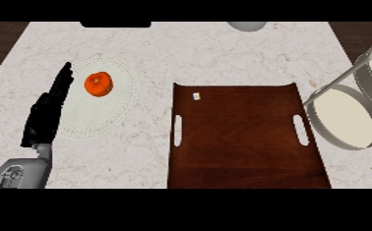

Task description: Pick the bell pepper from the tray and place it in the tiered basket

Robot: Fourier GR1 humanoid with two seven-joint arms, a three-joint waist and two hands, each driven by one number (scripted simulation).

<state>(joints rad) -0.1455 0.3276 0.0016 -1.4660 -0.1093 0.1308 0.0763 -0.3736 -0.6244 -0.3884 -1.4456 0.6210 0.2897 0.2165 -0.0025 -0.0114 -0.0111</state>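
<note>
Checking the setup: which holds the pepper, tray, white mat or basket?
The white mat, beside the left hand, holds the pepper; tray and basket do not.

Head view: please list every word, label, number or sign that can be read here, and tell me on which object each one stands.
No text can be read in this view.
Small white tag on the wooden tray: it may carry a mark, but it is too small to read.
Bell pepper, white mat, tiered basket, left hand: no writing visible.
</note>
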